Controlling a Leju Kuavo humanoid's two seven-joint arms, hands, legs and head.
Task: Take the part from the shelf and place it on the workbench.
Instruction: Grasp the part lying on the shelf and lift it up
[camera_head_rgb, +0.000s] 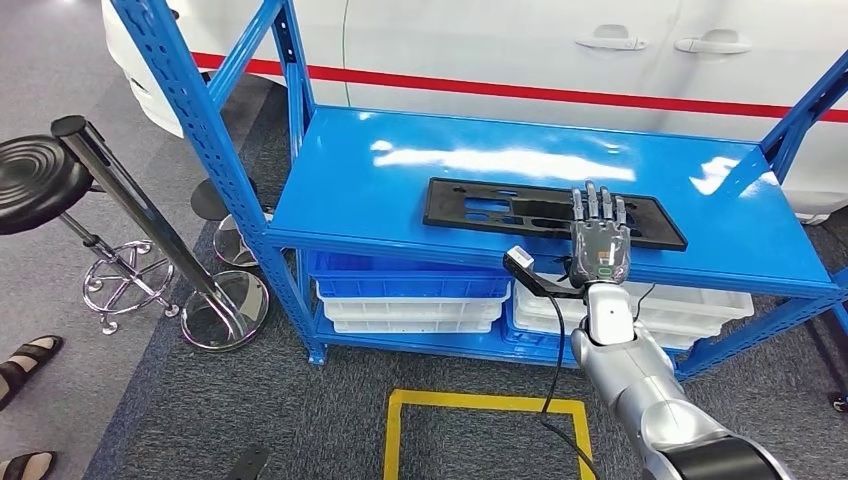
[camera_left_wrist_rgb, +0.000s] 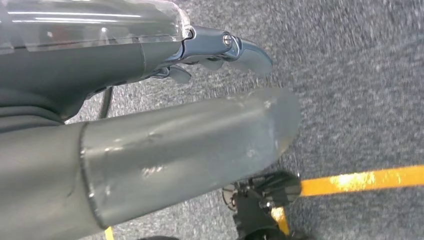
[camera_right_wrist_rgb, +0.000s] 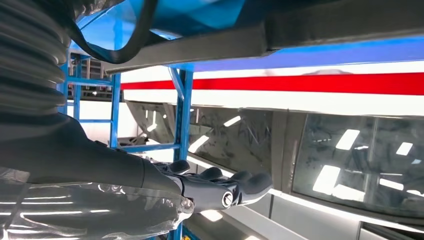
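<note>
From the head camera I see my right hand (camera_head_rgb: 600, 240) stretched out flat over the near edge of the blue shelf top (camera_head_rgb: 400, 195), fingers (camera_head_rgb: 594, 207) straight and spread, reaching onto the part (camera_head_rgb: 480, 208). The part is a long, flat black panel with cut-outs, lying flat on the shelf top, lengthwise along its front half, nearer the right end. My fingers lie over its near edge toward the right; I cannot tell whether they press on it or hover just above. Nothing is gripped: the hand is released, fingers apart. In the right wrist camera the fingertips (camera_right_wrist_rgb: 247, 182) show extended, with the dark edge of the part (camera_right_wrist_rgb: 340, 20) close by and a white car with a red stripe (camera_right_wrist_rgb: 310, 82) beyond.

My left hand (camera_left_wrist_rgb: 220, 47) hangs down over grey carpet (camera_left_wrist_rgb: 360, 75), fingers loosely extended, holding nothing. A yellow floor line (camera_left_wrist_rgb: 360, 181) runs just beside it in that view.

Below the shelf top, white and blue bins (camera_head_rgb: 410, 300) sit on the lower level. The white car (camera_head_rgb: 500, 50) stands right behind the shelf. To the left are a black stool (camera_head_rgb: 35, 180) with a chrome base and a barrier post (camera_head_rgb: 140, 215) leaning on its round foot. A yellow square outline (camera_head_rgb: 485, 420) is marked on the carpet in front of the shelf. At the far left edge, a person's sandalled feet (camera_head_rgb: 28, 365) are in view.
</note>
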